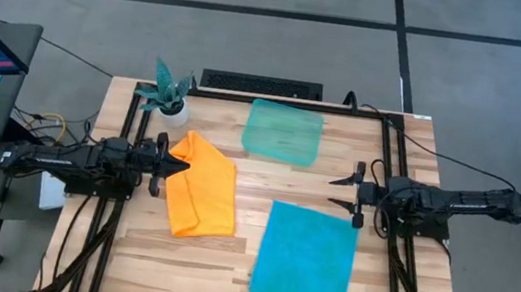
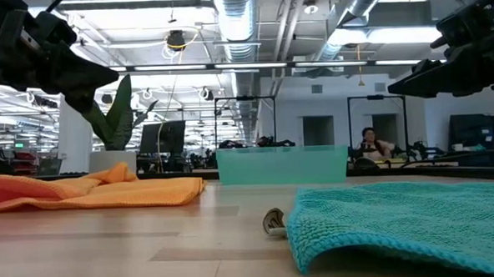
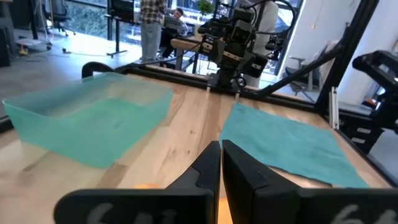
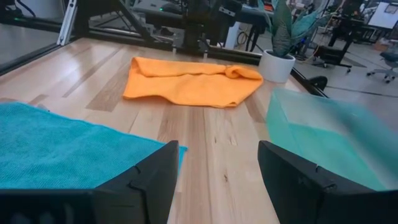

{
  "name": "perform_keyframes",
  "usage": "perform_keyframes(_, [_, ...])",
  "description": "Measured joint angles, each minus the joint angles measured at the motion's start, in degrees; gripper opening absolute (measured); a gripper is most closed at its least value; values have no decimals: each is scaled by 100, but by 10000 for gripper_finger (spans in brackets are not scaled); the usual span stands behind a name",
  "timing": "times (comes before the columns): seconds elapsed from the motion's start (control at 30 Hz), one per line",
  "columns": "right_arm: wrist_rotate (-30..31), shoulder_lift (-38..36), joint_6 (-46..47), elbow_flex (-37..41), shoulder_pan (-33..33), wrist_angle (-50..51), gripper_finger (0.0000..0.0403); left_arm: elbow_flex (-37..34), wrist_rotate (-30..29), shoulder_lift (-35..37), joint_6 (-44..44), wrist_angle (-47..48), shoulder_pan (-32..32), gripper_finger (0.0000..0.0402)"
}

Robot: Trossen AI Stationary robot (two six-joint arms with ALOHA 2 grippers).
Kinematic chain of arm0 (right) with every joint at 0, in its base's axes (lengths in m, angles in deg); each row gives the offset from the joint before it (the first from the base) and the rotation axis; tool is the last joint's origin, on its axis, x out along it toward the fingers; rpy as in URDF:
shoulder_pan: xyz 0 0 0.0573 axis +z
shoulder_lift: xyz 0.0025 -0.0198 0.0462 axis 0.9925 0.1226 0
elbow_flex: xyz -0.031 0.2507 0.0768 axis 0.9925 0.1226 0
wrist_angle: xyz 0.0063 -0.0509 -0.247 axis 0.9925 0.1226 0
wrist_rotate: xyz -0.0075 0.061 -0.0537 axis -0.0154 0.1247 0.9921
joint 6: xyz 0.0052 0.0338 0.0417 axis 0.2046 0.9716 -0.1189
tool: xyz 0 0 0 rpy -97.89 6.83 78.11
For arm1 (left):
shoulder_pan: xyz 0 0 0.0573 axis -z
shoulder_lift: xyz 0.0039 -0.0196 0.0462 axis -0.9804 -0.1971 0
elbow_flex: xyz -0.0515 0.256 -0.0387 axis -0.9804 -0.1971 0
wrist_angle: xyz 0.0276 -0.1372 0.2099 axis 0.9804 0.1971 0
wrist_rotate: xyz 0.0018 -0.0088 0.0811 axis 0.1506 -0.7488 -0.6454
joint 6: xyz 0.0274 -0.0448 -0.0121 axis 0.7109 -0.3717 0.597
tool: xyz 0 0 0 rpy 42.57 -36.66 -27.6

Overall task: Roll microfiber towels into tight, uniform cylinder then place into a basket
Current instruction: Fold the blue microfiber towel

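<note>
High overhead, low table-level, 2 wrists facing inward; all share table [image 1: 246, 179].

On the tabletop [image 2: 193, 241], the orange towel [image 2: 91, 193] lies rumpled at left and the turquoise towel [image 2: 409, 223] fills the right foreground. The teal basket [image 2: 281, 164] stands between them, farther back. Both arms hang above.

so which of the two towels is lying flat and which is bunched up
The turquoise towel lies spread flat near the right gripper; the orange towel is folded and bunched by the left gripper.

Potted plant [image 1: 168, 94] on wooden table [image 1: 236, 254]
</note>
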Motion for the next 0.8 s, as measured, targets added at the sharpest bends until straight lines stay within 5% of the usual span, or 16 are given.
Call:
perform_keyframes(0.13, [-2,0,151,-4,0,-19,244,0,0,0,-6,0,0,7])
perform_keyframes(0.5, [21,-2,3089,-4,257,-679,244,-11,135,-2,549,-279,0,7])
perform_keyframes(0.8, [66,24,3171,-4,593,-2501,244,-9,56,-2,839,-328,0,7])
